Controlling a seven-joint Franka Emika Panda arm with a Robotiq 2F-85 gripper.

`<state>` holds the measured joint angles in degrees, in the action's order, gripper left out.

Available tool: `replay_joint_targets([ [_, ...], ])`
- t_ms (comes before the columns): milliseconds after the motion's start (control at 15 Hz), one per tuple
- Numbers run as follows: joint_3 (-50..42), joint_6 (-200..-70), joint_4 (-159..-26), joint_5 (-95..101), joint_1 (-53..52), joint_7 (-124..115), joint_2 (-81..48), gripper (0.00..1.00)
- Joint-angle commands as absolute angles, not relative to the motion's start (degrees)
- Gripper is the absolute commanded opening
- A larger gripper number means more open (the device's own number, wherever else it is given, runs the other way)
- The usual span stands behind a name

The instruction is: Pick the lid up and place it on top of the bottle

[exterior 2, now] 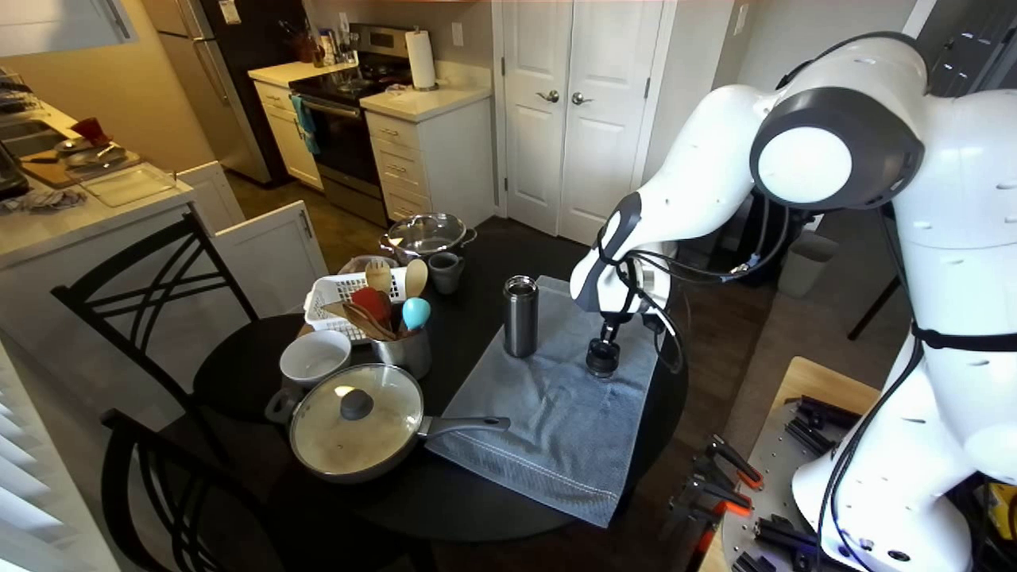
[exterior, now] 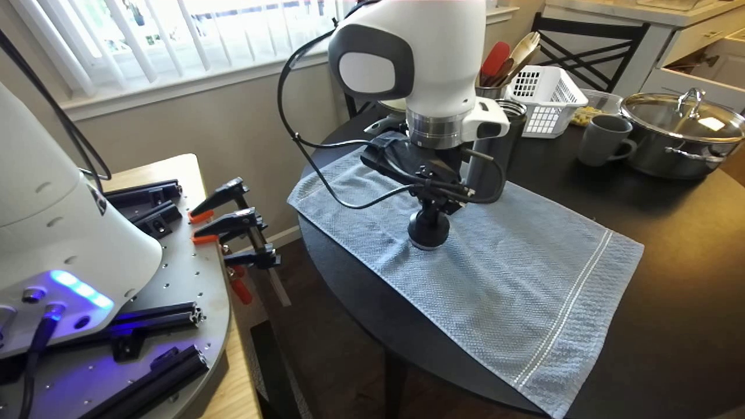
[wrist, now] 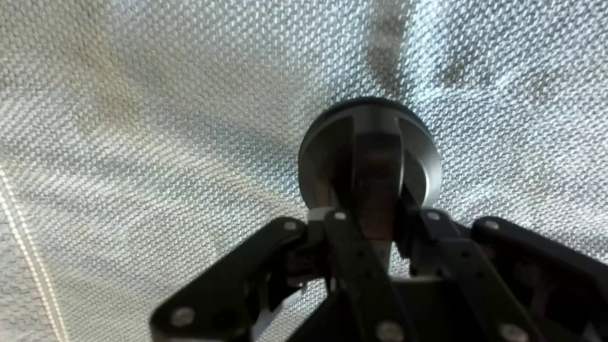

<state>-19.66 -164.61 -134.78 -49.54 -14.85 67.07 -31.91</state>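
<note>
1. Apparently, jaws pinch the lid (exterior 2: 602, 360) by its top handle (wrist: 376, 124), over the towel (exterior 2: 548, 445); can't tell whether it's lifted.
2. Uncapped bottle (exterior 2: 520, 319) stands upright, left of the lid in an exterior view.
3. Risks: narrow handle grip could let the lid swivel and seat crooked; off-centre lowering could knock the bottle over.

A blue-grey cloth (exterior: 512, 273) lies on the black desk (exterior 2: 469, 334), and a pan (exterior 2: 380, 470) pokes its long handle (exterior 2: 469, 424) out over the cloth's edge. Next to the pan are a white bowl (exterior 2: 315, 355) and a silver tub (exterior 2: 409, 354) of spoons (exterior 2: 415, 313), with a white basket (exterior: 550, 106) close by. A grey mug (exterior: 603, 141) stands just beside a big shiny pot (exterior: 663, 156).
</note>
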Motion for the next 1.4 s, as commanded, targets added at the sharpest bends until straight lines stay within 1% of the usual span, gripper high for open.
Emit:
replay_joint_targets([
  [0, -23.11, -167.45, -137.80, -46.46, -17.56, 67.78, -26.11, 0.06],
  [267, -27.00, -169.81, -137.92, -43.52, -20.20, 67.88, -21.04, 0.06],
  [333, -21.19, -172.68, -138.94, -33.67, -13.34, 61.23, -18.13, 0.06],
  [867, -15.03, -171.02, -137.18, -0.68, -1.62, 40.17, -9.35, 0.06],
  [933, -13.68, -171.03, -136.88, 1.01, -0.09, 38.78, -8.58, 0.06],
  [1000, -16.10, -171.12, -136.58, -2.94, -3.17, 41.68, -8.32, 0.06],
  [1333, -11.62, -170.14, -133.47, -9.31, -1.97, 41.89, -9.48, 0.06],
])
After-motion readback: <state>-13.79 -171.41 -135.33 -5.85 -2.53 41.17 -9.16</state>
